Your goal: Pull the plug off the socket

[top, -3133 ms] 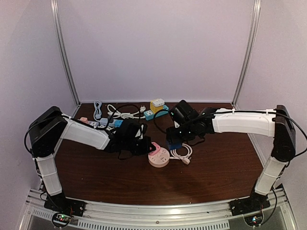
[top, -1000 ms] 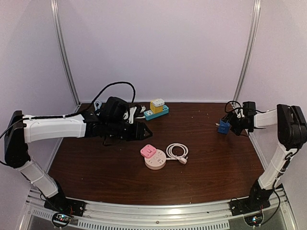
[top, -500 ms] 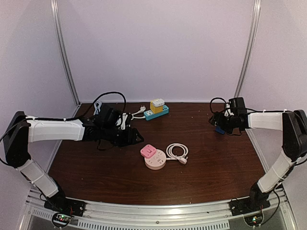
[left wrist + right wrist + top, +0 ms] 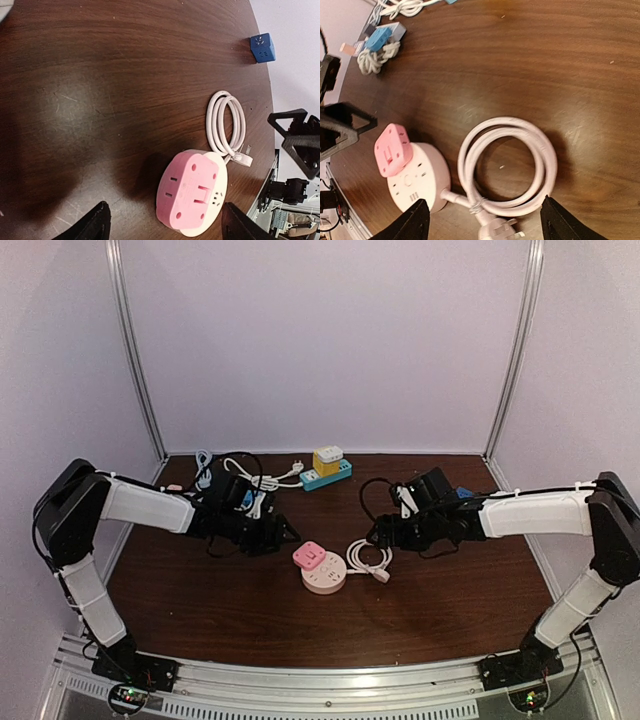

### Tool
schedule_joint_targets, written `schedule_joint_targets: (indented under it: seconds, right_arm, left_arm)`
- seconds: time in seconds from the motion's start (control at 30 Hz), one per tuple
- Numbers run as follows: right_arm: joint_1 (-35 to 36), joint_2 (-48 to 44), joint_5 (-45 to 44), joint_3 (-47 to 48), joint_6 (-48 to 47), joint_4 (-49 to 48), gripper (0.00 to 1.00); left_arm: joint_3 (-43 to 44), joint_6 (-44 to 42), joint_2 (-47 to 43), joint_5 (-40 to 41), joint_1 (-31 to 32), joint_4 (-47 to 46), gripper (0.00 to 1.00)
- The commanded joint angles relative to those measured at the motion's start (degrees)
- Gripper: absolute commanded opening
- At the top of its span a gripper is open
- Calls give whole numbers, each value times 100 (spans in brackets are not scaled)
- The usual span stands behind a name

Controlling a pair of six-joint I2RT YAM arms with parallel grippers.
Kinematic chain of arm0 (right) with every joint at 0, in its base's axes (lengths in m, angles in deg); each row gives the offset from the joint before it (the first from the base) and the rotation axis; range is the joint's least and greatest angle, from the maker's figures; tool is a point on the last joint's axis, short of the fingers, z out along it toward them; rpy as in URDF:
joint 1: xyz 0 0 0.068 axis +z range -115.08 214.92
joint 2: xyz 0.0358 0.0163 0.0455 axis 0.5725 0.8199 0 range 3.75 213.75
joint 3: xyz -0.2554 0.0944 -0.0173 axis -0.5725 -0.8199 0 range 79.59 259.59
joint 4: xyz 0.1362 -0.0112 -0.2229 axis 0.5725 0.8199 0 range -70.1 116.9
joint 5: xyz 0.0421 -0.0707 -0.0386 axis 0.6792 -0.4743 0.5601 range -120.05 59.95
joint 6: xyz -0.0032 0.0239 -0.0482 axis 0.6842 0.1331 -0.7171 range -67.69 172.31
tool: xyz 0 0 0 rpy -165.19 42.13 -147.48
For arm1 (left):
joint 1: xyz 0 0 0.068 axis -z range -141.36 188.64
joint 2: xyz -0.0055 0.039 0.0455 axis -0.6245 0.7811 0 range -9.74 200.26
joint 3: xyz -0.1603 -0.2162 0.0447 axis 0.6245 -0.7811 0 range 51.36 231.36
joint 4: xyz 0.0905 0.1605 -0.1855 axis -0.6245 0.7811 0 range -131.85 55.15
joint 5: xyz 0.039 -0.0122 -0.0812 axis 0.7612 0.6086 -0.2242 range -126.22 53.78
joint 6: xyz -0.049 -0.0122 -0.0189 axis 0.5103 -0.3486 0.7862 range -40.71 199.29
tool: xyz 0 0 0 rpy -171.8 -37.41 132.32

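A pink plug [image 4: 309, 556] sits in the round cream socket [image 4: 327, 580] at the middle of the table, with the socket's white cord [image 4: 368, 558] coiled to its right. My left gripper [image 4: 285, 532] hangs open just left of the plug. In the left wrist view the plug [image 4: 190, 192] and socket [image 4: 221, 197] lie between the spread fingers of that gripper [image 4: 165, 230], untouched. My right gripper [image 4: 378, 533] is open over the cord coil. In the right wrist view that gripper [image 4: 485, 225] frames the coil [image 4: 507, 165], with the plug [image 4: 392, 149] and socket [image 4: 417, 185] to its left.
A blue cube adapter [image 4: 262, 48] lies alone toward the right rear. A teal power strip with a yellow block [image 4: 327, 468] stands at the back. White cables and small adapters [image 4: 235, 485] crowd the back left corner, behind the left arm.
The right arm has swung in from the far right, where it left the blue cube, to the cord coil. The left arm has drawn back a little and its jaws have widened.
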Motion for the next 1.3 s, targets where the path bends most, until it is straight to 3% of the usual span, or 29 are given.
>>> schedule_joint_targets:
  seconds: [0.0, 0.37, 0.6, 0.77, 0.93, 1.27]
  right_arm:
    - [554, 223, -124, 173, 351, -21, 76]
    - [1403, 405, 81, -105, 531, -171, 73]
    - [1454, 783, 78, -97, 600, -393, 71]
    - [1279, 1173, 6, 151, 556, -345, 67]
    - [888, 1442, 323, 245, 408, -709, 72]
    - [539, 2236, 464, 1500, 131, -525, 75]
  left_arm:
    - [341, -208, 291, -605, -15, -430, 79]
    - [185, -22, 488, -922, 0, -723, 81]
    - [136, 41, 498, -914, 96, -756, 81]
    - [154, 100, 504, -923, 125, -760, 81]
    - [176, 176, 503, -954, 134, -760, 81]
    - [176, 391, 488, -926, 160, -676, 78]
